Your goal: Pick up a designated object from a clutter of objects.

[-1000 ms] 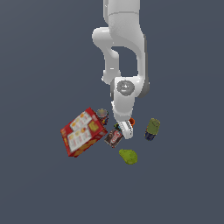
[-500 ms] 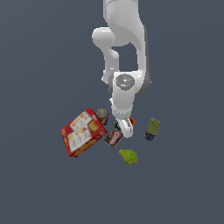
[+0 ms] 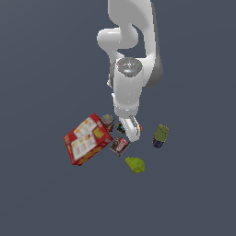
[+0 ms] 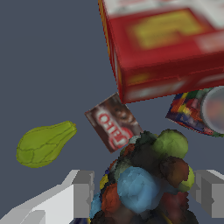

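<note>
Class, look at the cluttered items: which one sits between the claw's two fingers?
The dark speckled lump, patched green, blue and red. The black-red packet and yellow-green lump lie outside the claw.

Over the last second we saw the arm (image 3: 131,69) and the dark speckled item move. The arm's wrist section swung slightly toward the exterior view's left and rose a little higher over the clutter. The gripper (image 3: 130,130) went up with it, lifting the dark speckled item (image 3: 120,126), which sat between the greyish can (image 3: 108,120) and the orange cup (image 3: 139,128). In the wrist view, that speckled item (image 4: 146,175) filled the gap between the two fingers (image 4: 83,192).
</note>
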You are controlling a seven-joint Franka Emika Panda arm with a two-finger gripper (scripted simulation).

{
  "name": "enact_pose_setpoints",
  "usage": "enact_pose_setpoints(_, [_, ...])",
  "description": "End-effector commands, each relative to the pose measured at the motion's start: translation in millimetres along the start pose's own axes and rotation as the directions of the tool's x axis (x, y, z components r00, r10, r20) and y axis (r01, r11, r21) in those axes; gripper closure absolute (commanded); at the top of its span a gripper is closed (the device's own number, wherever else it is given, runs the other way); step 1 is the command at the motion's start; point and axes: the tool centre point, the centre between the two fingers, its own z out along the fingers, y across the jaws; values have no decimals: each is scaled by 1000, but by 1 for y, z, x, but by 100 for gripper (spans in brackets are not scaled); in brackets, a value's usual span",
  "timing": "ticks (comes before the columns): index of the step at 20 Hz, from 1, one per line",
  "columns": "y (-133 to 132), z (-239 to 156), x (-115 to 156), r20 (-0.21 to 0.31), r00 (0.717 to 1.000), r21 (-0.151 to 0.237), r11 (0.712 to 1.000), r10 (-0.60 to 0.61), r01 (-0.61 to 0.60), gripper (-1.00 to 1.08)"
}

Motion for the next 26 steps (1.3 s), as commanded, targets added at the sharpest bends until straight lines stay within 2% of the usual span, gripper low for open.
enact_pose_setpoints(1, [-5, -25, 7, 0, 1000, 1, 1000, 0, 0, 108])
enact_pose_setpoints(17, [-42, -175, 49, 0, 1000, 0, 1000, 0, 0, 108])
enact_pose_setpoints(26, [-59, -232, 66, 0, 1000, 0, 1000, 0, 0, 108])
